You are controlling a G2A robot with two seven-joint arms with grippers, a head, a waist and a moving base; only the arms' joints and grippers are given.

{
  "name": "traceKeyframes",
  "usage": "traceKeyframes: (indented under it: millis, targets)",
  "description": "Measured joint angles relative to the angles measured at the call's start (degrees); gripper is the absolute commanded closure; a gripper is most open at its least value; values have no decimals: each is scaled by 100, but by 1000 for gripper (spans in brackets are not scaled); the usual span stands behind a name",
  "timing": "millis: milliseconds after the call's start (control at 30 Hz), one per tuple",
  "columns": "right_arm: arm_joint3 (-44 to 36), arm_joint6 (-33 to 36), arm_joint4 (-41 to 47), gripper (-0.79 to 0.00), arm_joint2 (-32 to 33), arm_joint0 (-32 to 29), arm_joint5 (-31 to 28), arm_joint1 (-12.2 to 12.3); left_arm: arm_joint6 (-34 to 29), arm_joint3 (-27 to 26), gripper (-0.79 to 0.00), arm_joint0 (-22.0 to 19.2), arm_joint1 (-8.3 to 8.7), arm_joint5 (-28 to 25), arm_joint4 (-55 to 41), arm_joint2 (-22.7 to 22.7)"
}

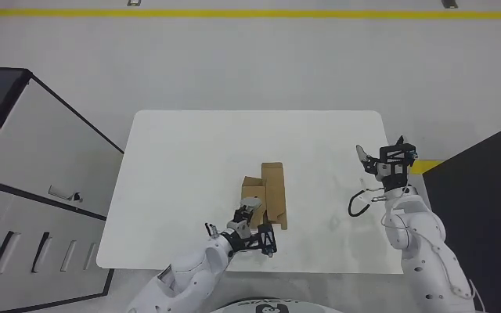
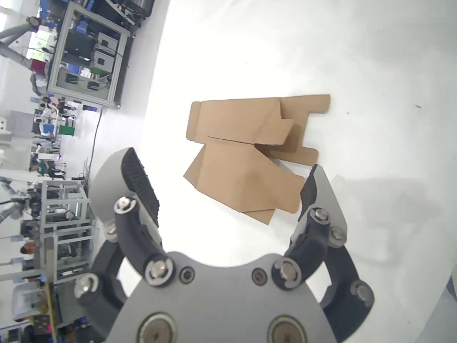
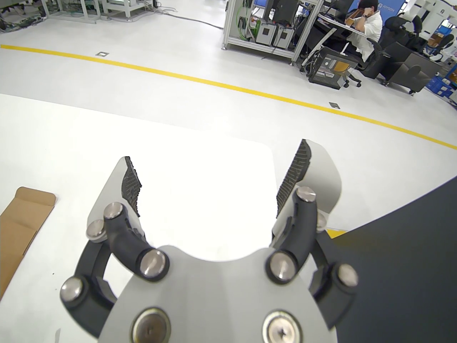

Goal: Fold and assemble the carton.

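Note:
A flat brown cardboard carton [image 1: 268, 195] lies unfolded on the white table [image 1: 188, 156], a little toward the near edge from the middle. In the left wrist view the carton [image 2: 246, 151] shows several flaps, some overlapping. My left gripper [image 2: 221, 176] is open just short of the carton's near flap, with nothing between its fingers; the top view shows it [image 1: 252, 213] at the carton's near end. My right gripper [image 3: 217, 165] is open and empty above the table's right edge, far from the carton [image 3: 21, 223], and appears in the top view [image 1: 374, 159] too.
A dark panel [image 1: 470, 196] stands past the table's right side, close to the right arm. A grey cabinet [image 1: 39, 196] stands left of the table. A yellow floor line [image 1: 250, 13] runs beyond the far edge. The far third of the table is bare.

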Motion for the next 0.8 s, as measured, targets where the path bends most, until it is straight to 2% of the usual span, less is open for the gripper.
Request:
traceKeyframes:
  millis: [133,300,400,800]
  targets:
    - [0,0,0,-785,0,0,0,0,-453,21,-785,-81,-60,27,-128,173]
    - [0,0,0,-785,0,0,0,0,-422,47,-785,-85,-60,44,-119,176]
    - [0,0,0,-785,0,0,0,0,-439,245,-785,-134,-75,78,-13,291]
    - [0,0,0,-785,0,0,0,0,-931,775,-785,-406,-212,599,46,618]
